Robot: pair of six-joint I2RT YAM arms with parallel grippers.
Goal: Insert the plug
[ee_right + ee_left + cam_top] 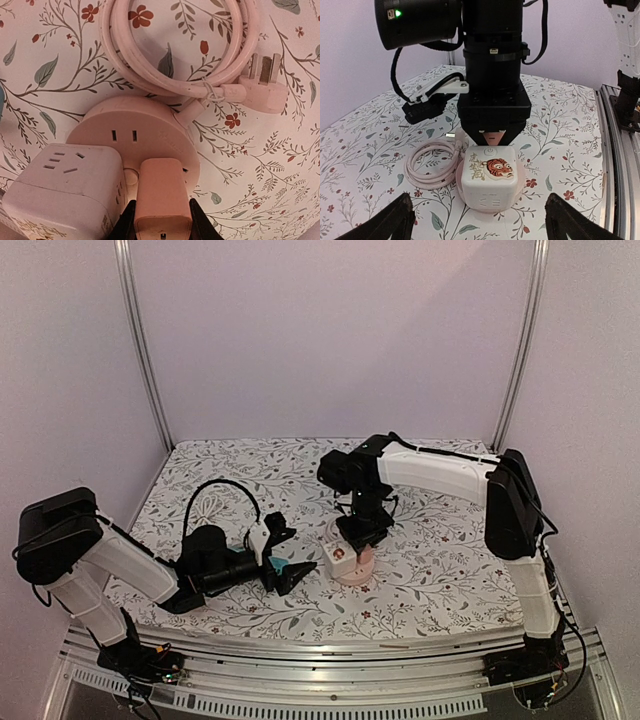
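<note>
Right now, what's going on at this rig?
The right claw is shut on a pink plug and holds it against the top of the round socket base, right beside the white cube that sits on that base. Whether the plug is fully seated can't be told. The left claw hangs open low over the table, facing the cube and holding nothing. The cable lies coiled next to the base.

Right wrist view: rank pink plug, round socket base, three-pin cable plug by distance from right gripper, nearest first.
1. Pink plug, held in the right gripper, bottom centre.
2. Round socket base, just beyond it, centre.
3. Three-pin cable plug, upper right.
</note>
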